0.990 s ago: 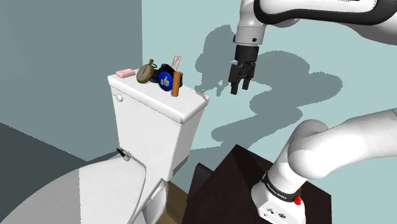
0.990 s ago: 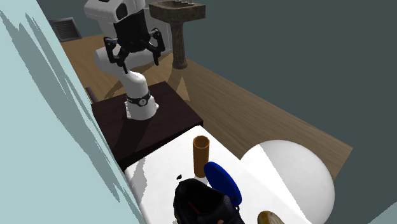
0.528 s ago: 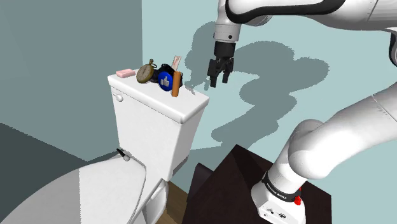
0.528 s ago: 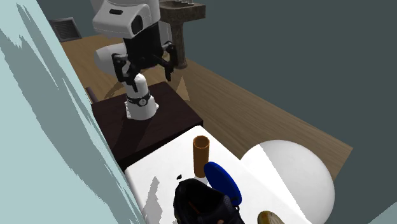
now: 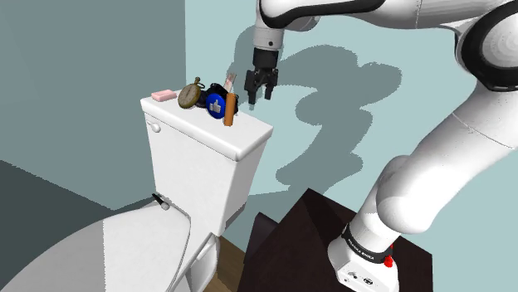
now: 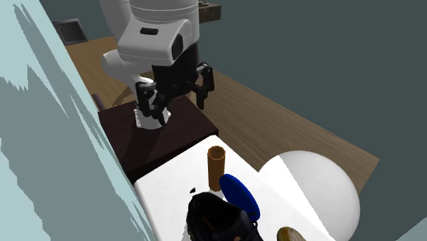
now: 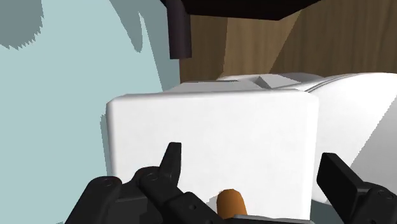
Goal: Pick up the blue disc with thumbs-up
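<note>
The blue disc with a white thumbs-up (image 5: 217,104) stands on edge on the white toilet tank lid (image 5: 199,126), leaning among other items. Seen from behind, the blue disc (image 6: 239,195) shows as a plain blue oval. An orange-brown cylinder (image 5: 229,109) stands right beside it, on the shoulder view's right. My black gripper (image 5: 258,86) hangs open just above the tank's right end, a little right of and above the disc. In the wrist view the gripper (image 7: 254,172) is open over the tank lid (image 7: 210,127), with the cylinder's top (image 7: 231,202) between the fingers (image 7: 172,160), untouched.
On the lid also lie a pink bar (image 5: 163,95), a round olive watch-like object (image 5: 191,94) and a black object (image 6: 219,219) behind the disc. The light blue wall (image 5: 349,124) is close behind the tank. The toilet bowl's lid (image 6: 315,195) and my dark stand (image 6: 164,133) lie below.
The gripper has travelled to the shoulder view's left and slightly up, from beside the tank to over its right end. It stayed open. Nothing on the lid moved.
</note>
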